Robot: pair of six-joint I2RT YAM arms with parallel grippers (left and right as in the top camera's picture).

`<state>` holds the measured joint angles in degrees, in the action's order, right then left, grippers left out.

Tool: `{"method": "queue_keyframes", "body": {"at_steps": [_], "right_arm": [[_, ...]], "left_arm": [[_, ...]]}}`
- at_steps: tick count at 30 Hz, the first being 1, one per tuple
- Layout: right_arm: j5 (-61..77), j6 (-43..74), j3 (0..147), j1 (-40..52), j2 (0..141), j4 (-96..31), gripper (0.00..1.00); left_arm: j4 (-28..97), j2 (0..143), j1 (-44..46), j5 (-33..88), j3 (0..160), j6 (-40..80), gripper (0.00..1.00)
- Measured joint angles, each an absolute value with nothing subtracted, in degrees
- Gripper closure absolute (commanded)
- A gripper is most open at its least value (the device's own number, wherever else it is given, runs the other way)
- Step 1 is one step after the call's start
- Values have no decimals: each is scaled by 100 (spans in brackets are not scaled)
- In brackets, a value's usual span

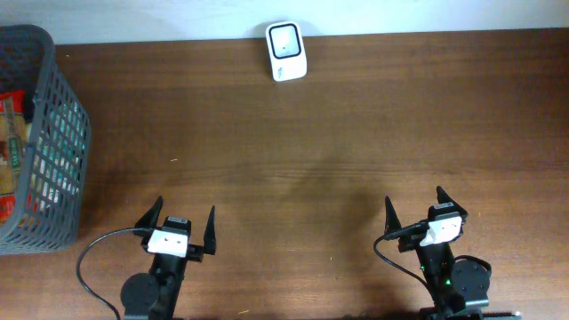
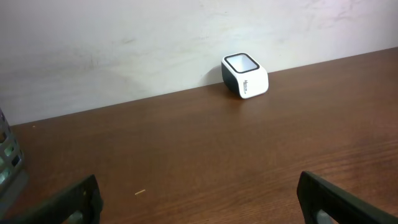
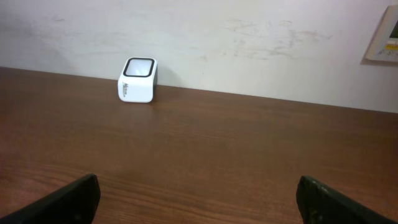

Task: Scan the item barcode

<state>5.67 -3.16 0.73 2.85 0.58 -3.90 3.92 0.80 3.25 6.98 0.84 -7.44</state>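
Note:
A white barcode scanner (image 1: 286, 51) with a dark window stands at the table's far edge against the wall; it also shows as the scanner (image 2: 244, 76) in the left wrist view and the scanner (image 3: 138, 79) in the right wrist view. Packaged items (image 1: 12, 151) with red and yellow wrapping lie in a grey basket (image 1: 62, 169) at the far left; no barcode is readable. My left gripper (image 1: 185, 222) rests open near the front edge, left of centre. My right gripper (image 1: 414, 206) rests open at the front right. Both hold nothing and are far from the scanner, but the left one is near the basket.
The brown wooden table (image 1: 302, 151) stretches between the grippers and the scanner. A white wall (image 3: 249, 37) runs behind the table, with a panel (image 3: 385, 34) at the right. A small pale speck (image 2: 140, 191) lies on the wood ahead of the left gripper.

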Motion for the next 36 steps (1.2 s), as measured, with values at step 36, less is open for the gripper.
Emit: {"method": "queue_keyframes", "body": {"at_steps": [36], "right_arm": [[567,-316,73,285,58,-390,1]], "left_arm": [[687,82,325,657,178,-744,1]]}}
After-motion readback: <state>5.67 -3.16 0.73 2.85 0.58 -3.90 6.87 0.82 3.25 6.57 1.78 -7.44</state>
